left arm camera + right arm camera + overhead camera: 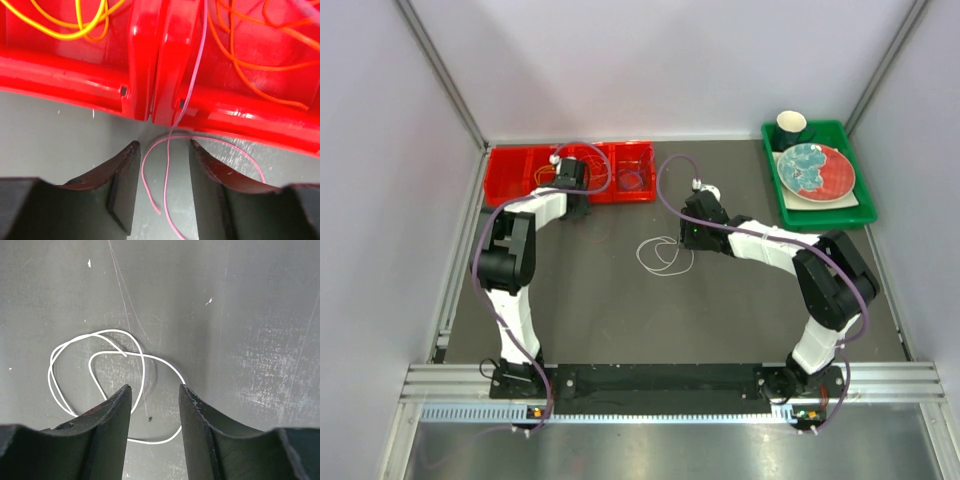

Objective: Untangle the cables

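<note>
The two dark fingers of the left hand (163, 145) stand apart. A thin pink wire (167, 165) runs down the gap between them, and neither finger can be seen touching it. The wire lies on the dark grey surface (60, 130) under the hand. From there it climbs ahead of the fingertips, over the rim where two glossy red plastic trays meet. A second pink strand curves out past the right finger.

Ahead and to the left of this hand, the left red tray (65, 75) holds loops of thin yellow wire (75, 34). Ahead and to the right, the right red tray (240, 115) holds a tangle of thin orange wire (240, 65).

The right hand (153, 388) is also spread, with nothing between its fingers. It hangs over a thin white wire loop (100, 331) lying slack on the surface. Part of the loop passes under the gap between the fingers. The rest spreads ahead of the hand and to its left.

Well away from the right hand, and farther still from the left, a green plastic tray (860, 212) carries a red plate with a teal pattern (815, 170) and a dark cup (791, 126).
</note>
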`<act>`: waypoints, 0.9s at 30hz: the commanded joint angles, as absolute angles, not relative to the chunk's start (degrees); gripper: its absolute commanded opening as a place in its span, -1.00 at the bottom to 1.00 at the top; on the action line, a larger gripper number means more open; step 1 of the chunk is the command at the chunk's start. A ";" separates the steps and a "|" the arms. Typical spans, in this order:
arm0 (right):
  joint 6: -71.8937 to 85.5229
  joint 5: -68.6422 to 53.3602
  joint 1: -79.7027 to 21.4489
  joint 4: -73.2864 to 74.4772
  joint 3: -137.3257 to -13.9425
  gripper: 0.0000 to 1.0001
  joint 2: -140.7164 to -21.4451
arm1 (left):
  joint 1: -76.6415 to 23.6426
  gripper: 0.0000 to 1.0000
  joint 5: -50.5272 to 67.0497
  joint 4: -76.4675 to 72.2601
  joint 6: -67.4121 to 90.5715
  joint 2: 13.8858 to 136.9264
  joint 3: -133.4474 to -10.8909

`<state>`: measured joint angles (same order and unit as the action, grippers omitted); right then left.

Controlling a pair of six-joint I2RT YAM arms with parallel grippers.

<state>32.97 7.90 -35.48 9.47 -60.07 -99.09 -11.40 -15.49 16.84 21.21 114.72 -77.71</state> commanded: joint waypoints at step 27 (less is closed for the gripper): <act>32.17 8.79 -36.12 8.44 -62.49 -0.15 -99.32 | -11.51 -1.00 -14.06 19.51 23.64 101.95 -95.25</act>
<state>32.75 7.92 -35.48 9.47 -60.07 -99.09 -11.42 -14.81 19.97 22.57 104.62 -88.23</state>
